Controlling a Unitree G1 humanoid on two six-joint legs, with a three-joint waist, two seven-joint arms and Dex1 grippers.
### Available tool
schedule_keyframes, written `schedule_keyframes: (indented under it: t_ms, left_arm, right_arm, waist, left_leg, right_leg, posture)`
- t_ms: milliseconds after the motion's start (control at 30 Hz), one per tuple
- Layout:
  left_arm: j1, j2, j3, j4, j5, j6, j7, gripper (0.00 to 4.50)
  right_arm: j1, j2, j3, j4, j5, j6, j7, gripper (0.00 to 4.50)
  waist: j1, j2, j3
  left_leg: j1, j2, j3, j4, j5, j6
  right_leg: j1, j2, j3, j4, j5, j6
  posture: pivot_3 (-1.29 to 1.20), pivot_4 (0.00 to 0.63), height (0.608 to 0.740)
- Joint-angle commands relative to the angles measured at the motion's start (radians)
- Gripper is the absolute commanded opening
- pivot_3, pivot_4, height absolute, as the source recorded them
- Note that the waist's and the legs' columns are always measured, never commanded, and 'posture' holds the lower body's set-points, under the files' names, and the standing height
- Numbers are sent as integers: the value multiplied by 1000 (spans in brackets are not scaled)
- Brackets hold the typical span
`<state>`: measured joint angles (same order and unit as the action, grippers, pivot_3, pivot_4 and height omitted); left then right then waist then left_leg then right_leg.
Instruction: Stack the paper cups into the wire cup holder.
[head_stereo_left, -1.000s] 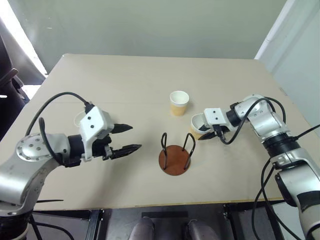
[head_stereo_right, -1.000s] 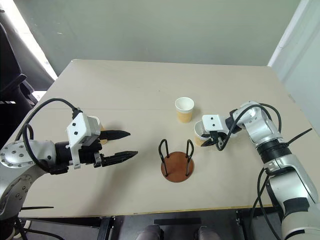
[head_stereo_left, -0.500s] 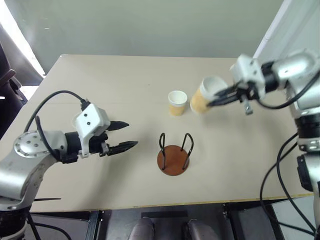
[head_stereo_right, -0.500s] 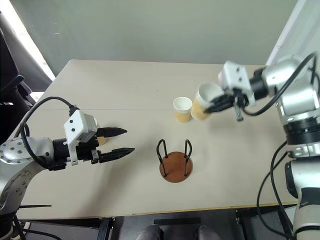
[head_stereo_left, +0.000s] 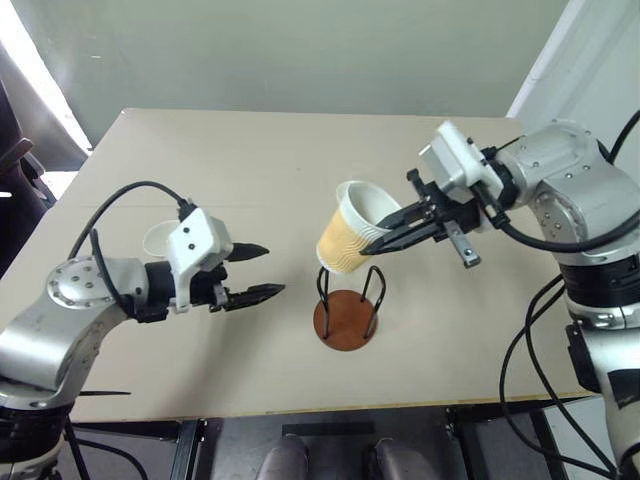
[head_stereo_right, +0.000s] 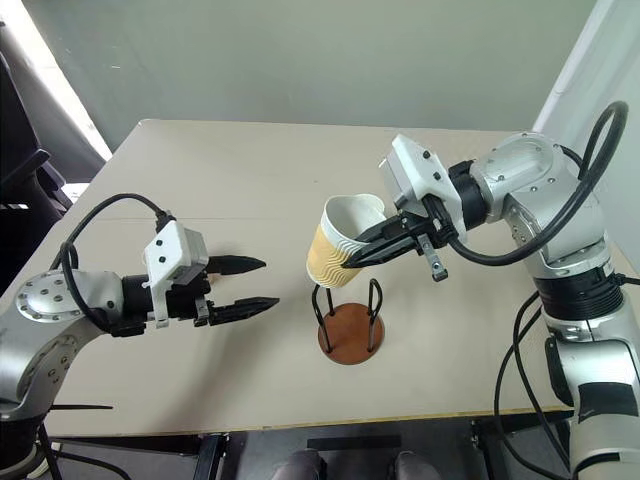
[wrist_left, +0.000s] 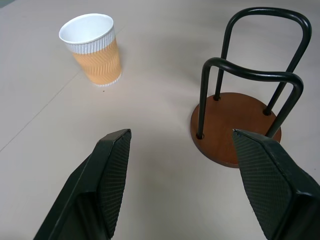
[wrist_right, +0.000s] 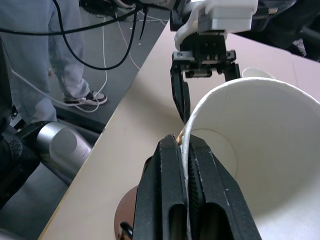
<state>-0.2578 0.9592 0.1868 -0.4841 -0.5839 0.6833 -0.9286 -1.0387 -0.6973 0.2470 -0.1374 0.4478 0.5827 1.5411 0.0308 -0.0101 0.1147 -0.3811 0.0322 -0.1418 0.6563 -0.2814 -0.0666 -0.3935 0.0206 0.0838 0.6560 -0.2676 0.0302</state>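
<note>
So the right gripper (head_stereo_right: 368, 250) has one paper cup (head_stereo_right: 340, 243) pinched by the wall near the rim, one finger inside and one outside, and the cup hangs tilted in the middle of the frame, just above the wire cup holder (head_stereo_right: 351, 318). The holder sits on the table (head_stereo_right: 260, 170) at center, a bit below the cup, with both wire loops standing free and nothing in it yet.

The left gripper (head_stereo_left: 260, 271) is at the left of the frame with its fingers spread wide and nothing between them, pointing toward the holder. Another cup (wrist_left: 93, 49) stands upright on the table in the upper left of the left wrist view, well apart from the holder. There's also a white rim of a third cup (head_stereo_left: 162, 240) peeking out behind the left arm.

My take on handling: these cups look really light and thin, so the wall will flex or crease if squeezed hard. A rim pinch like this seems the sane spot, since the rolled edge is the stiffest bit. A tilted cup could snag a loop going in.
</note>
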Motion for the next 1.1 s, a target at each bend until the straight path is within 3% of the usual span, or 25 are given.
schedule_keyframes:
  t_ms: [33, 367, 500, 700, 833, 1000, 1100]
  left_arm:
    - [-2, 3, 17, -27, -4, -9, 8, 3434]
    - [17, 12, 35, -44, -13, -2, 21, 3434]
    - [19, 13, 36, -46, -15, -1, 24, 3434]
    - [24, 18, 45, -51, -16, 0, 24, 3434]
    - [40, 20, 65, -62, -17, 4, 31, 3434]
    - [62, 11, 79, -78, -9, 14, 66, 3434]
    - [49, 2, 68, -67, 23, 16, 115, 3434]
  right_arm:
    - [7, -12, 9, -39, -5, -27, 10, 33]
    - [48, -28, 65, -39, -61, -123, 47, 33]
    - [59, -38, 93, -26, -95, -156, 61, 917]
    - [23, -25, 71, 31, -115, -196, 56, 3054]
    - [-105, 26, 60, 301, -218, -325, -21, 4454]
    - [-310, 163, 119, 869, -435, -602, -201, 4454]
    - [-381, 232, 138, 1102, -534, -732, -309, 4454]
  waist:
    - [0, 0, 0]
    - [-1, 0, 0]
    - [-1, 0, 0]
    - [-1, 0, 0]
    - [-2, 0, 0]
    - [-10, 0, 0]
    - [-9, 0, 0]
  left_leg:
    - [0, 0, 0, 0, 0, 0]
    - [0, 0, 0, 0, 0, 0]
    - [0, 0, 0, 0, 0, 0]
    - [0, 0, 0, 0, 0, 0]
    - [0, 0, 0, 1, 0, 0]
    - [2, 1, -1, -2, -1, 2]
    - [1, 1, -1, -6, -2, 5]
  right_leg:
    - [0, 0, 0, 0, 0, 0]
    - [0, 0, 0, 0, 0, 0]
    - [0, 1, 0, 1, 0, 0]
    - [0, 1, 0, 1, 0, 0]
    - [-2, 0, 0, 3, 0, 0]
    - [-4, 0, 0, 7, -1, -3]
    - [-6, -1, 0, 7, -2, -4]
  posture:
    - [0, 150, 740]
    - [0, 150, 740]
    - [0, 150, 740]
    - [0, 150, 740]
    - [0, 150, 740]
    - [0, 150, 740]
    - [0, 150, 740]
